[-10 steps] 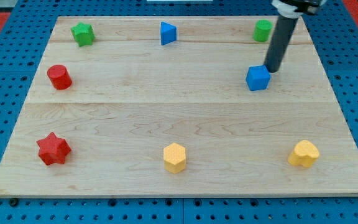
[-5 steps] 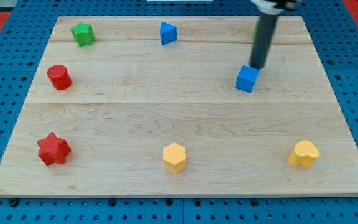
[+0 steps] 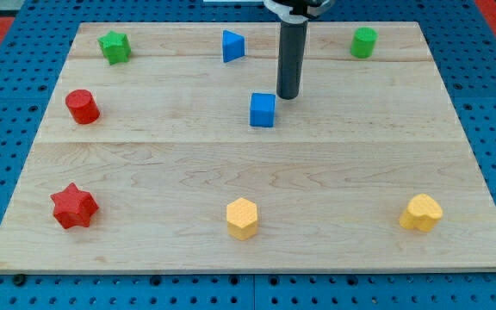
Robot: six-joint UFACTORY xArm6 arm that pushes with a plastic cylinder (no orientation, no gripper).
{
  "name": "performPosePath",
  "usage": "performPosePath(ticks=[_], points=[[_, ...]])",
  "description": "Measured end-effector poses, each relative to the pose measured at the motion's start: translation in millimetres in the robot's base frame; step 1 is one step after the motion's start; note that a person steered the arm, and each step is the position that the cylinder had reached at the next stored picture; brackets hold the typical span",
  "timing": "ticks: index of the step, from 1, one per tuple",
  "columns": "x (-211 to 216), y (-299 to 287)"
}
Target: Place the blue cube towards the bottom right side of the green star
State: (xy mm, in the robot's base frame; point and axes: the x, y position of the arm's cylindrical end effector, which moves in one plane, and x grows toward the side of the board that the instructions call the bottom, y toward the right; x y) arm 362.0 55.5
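Clawless, my tip [image 3: 287, 96] is resting just up and right of the blue cube [image 3: 263, 110], grasping nothing. That cube is sitting mid-board, well apart from the green star [image 3: 114, 46] at upper left. Pushing off-centre is risking spinning it toward the blue triangle [image 3: 232, 46].

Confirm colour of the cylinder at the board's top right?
Green. The cylinder shows clearly in the camera view, near the view's top right corner of the board.
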Motion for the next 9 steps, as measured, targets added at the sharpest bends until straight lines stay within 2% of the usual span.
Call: performPosePath(ticks=[1,2,3,4,7,9], points=[[41.1,-1.2],[29.8,-47.6],[-8.7,-94.5],[-22.2,-119.3],[-32.5,-122.6],[-55.9,-151.0]])
